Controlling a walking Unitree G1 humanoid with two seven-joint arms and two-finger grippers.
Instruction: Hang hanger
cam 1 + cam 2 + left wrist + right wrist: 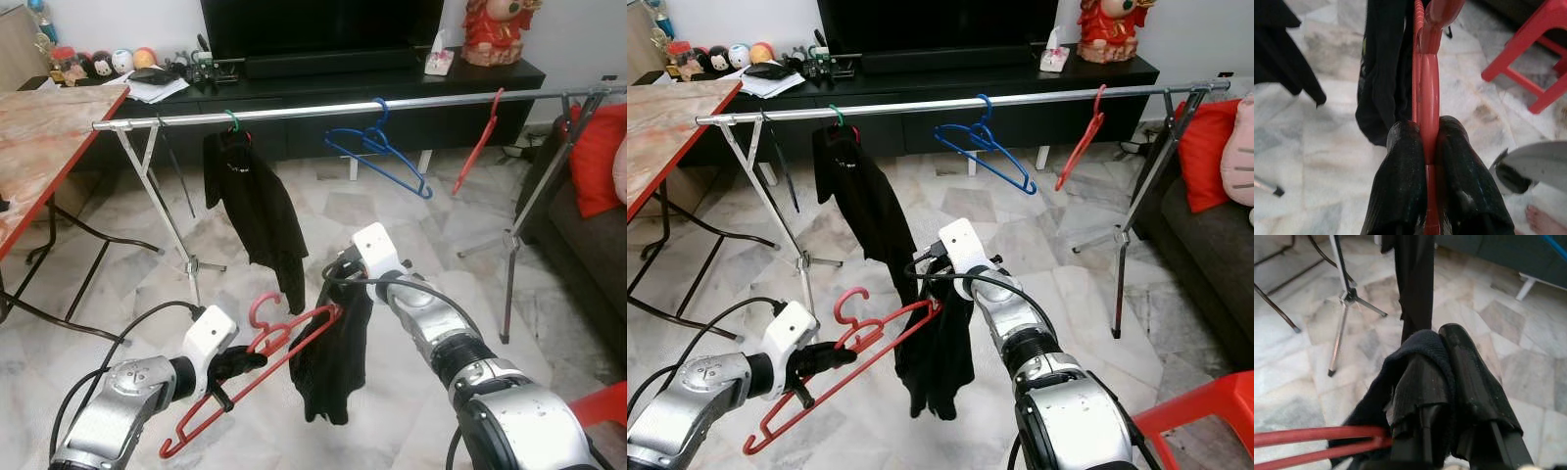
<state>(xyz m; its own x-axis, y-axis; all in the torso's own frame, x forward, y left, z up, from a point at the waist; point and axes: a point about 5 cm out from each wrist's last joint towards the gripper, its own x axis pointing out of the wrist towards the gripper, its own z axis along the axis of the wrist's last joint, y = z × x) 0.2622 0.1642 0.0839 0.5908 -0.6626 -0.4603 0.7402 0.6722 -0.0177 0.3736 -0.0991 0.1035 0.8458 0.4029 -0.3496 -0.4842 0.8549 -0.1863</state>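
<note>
- Two grippers engaged: left gripper [1422,147] jaws clamped on red hanger [257,367].
- Right gripper [1449,362] jaws pinching black garment [328,362] draped on hanger's end.

Open rail [294,111] span between black garment [257,211], blue hanger [382,152]

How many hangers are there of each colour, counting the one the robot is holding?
Red hangers: 2, one clamped in the left gripper, one on the rail
Blue hanger: 1, on the rail
Green hanger: 1, on the rail, carrying a black garment
Black hanger: 1, on the rail
Total: 5 hangers
</note>
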